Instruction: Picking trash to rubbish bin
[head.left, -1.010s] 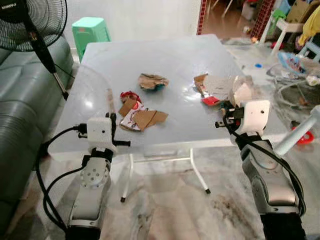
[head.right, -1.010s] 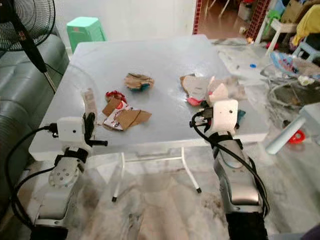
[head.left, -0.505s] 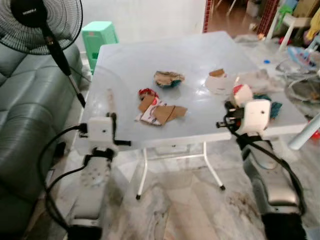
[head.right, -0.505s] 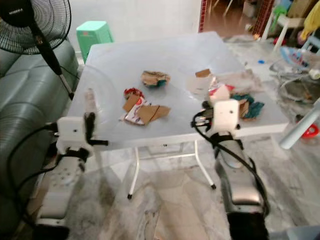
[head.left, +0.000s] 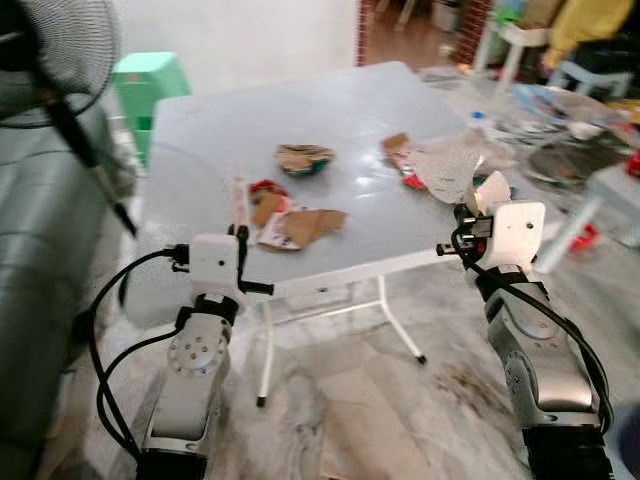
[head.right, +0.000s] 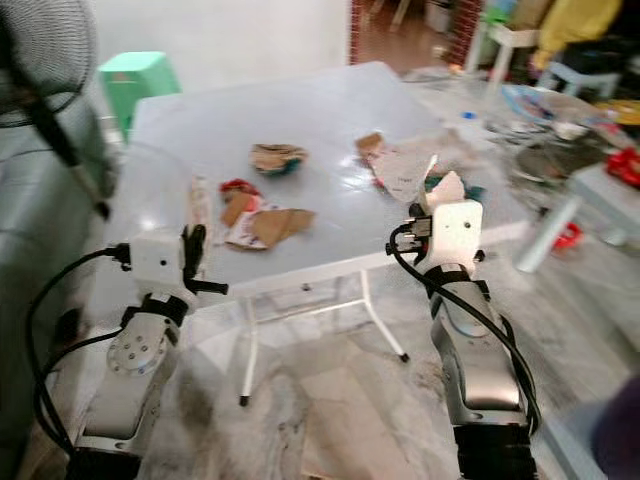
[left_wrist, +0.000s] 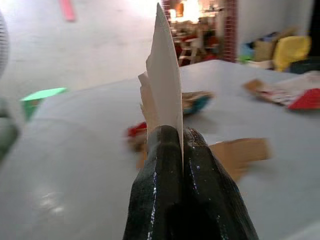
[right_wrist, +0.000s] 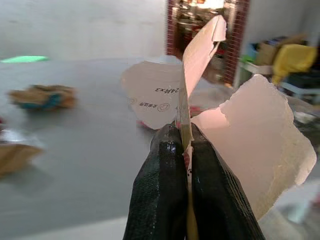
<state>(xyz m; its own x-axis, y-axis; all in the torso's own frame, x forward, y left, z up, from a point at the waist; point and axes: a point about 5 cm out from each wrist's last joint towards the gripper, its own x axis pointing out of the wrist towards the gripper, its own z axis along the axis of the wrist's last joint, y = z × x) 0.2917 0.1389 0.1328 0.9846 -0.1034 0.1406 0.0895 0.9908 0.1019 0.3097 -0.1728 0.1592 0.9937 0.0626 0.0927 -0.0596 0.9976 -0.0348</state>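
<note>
Cardboard is pinched in both grippers: the left gripper (left_wrist: 175, 145) has its fingers clamped on a thin, pale strip (left_wrist: 164, 80) standing upright between them, and the right gripper (right_wrist: 184, 145) is clamped on a torn, pinkish card piece (right_wrist: 250, 145). In the head views both arms are raised at the near edge of the table (head.left: 330, 110), the left gripper (head.left: 240, 235) at its near-left corner and the right gripper (head.left: 478, 205) at its near-right edge.

Compared with 0.5 s ago the whole view has swung: the fan (head.left: 55, 60) and sofa (head.left: 40, 230) have slid toward the left edge, and more of the cluttered floor on the right has come in, with motion blur. That reads as the robot turning or stepping, not the trash moving. Both grips look unchanged.

More trash lies on the table: a brown-and-red wrapper pile (head.left: 290, 218) near the left gripper, a crumpled wad (head.left: 305, 160) at the middle, and torn card with red print (head.left: 430, 165) toward the right.

No bin can be made out. With 2 pieces in hand, the turn probably means the carry to the bin is starting; the table scraps would need another trip.
</note>
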